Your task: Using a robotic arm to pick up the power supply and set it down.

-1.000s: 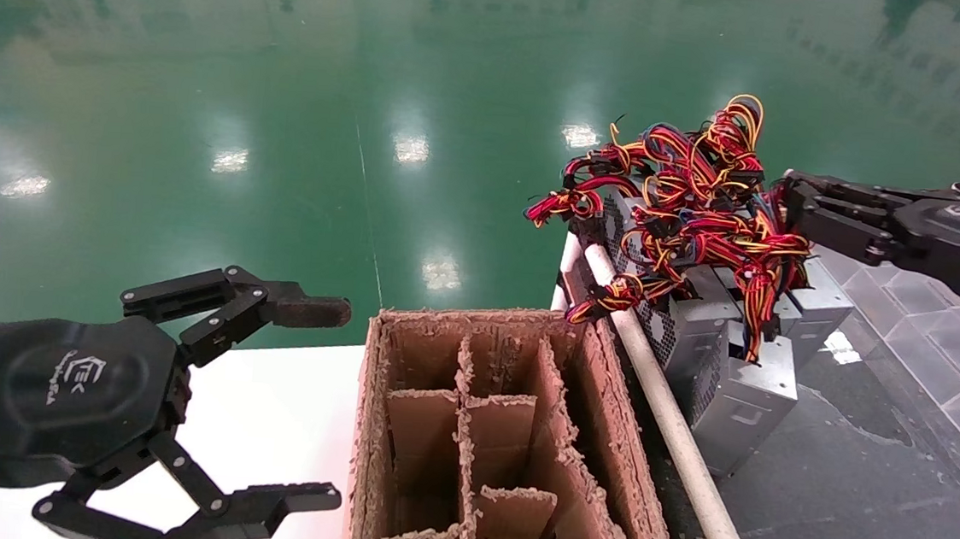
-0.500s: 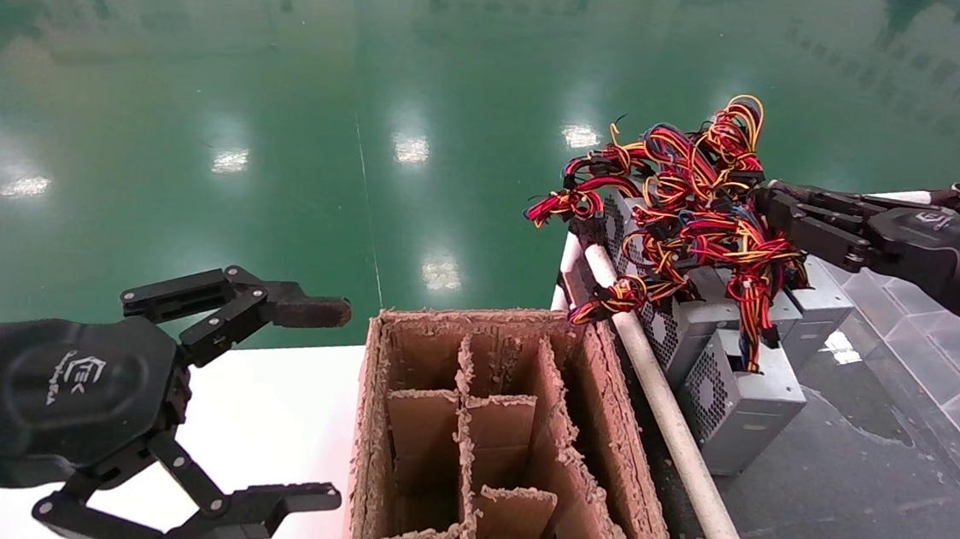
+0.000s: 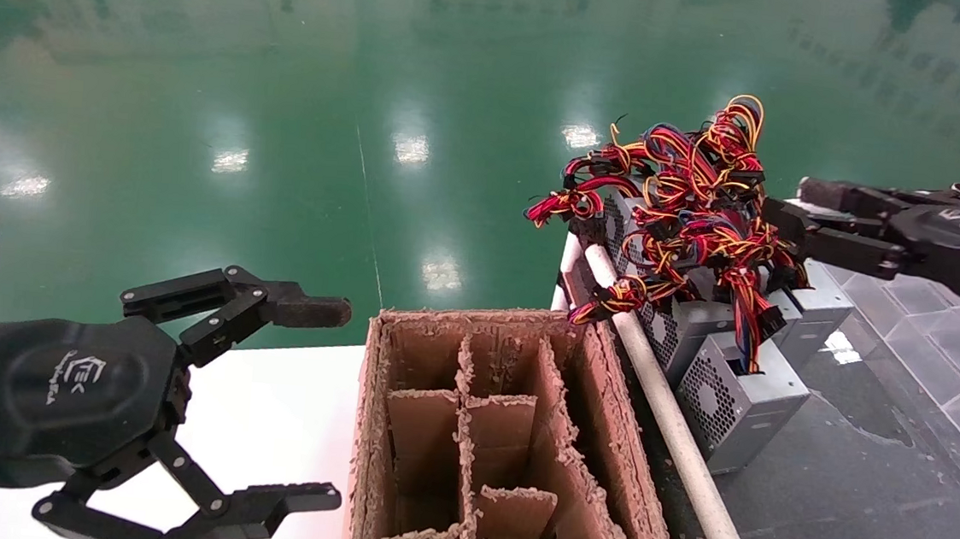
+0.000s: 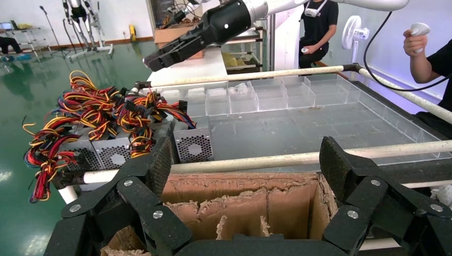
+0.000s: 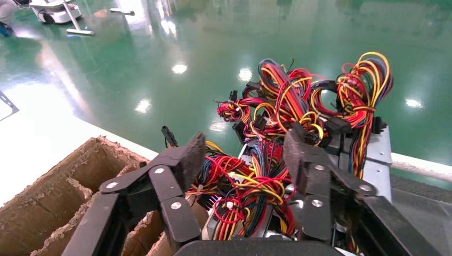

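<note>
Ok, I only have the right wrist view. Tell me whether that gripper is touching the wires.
Observer: No. The left wrist view shows the right gripper above the wires, with air between.
Operator: Describe the boxes underneath.
Observer: In the head view, the nearest power supply sits beside the white rail, vent face toward the carton.
Operator: Report the other arm.
Observer: The left gripper is open, parked over the white table, left of the carton.

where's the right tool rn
Head view: the right tool hovers open on the right, at the wire tangle atop the power supplies.
</note>
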Tool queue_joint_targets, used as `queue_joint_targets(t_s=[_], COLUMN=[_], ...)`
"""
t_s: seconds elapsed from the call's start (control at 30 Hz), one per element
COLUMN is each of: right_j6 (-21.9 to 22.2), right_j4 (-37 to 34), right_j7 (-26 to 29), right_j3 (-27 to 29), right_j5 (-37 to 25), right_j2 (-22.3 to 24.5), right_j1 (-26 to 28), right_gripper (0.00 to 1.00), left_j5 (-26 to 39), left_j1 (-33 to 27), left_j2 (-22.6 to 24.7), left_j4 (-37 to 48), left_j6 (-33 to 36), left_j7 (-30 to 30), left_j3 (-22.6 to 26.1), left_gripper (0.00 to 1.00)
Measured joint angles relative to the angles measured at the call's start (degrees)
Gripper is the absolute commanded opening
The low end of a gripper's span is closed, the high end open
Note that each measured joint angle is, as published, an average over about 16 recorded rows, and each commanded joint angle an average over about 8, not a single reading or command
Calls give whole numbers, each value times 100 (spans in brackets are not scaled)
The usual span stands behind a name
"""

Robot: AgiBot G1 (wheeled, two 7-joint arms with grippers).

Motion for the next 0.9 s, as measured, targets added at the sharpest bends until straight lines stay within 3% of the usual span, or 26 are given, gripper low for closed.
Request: queue_joint_targets(t_s=[0.5,0.9], right_j6=[185,-485], right_j4=[377,526], right_j7=[-308,-601], right_j3=[465,1057], right_j5=[346,349], right_j2=[107,-106], right_j1=[-171,-627], right_gripper=[100,100], left_j5=[-2,-3], left_j1=[0,-1], left_j2=[-1,-2], left_j4=[2,5], left_j6=[-2,-2], left_j7=[2,4], left_j3=[3,5], left_gripper=[100,100])
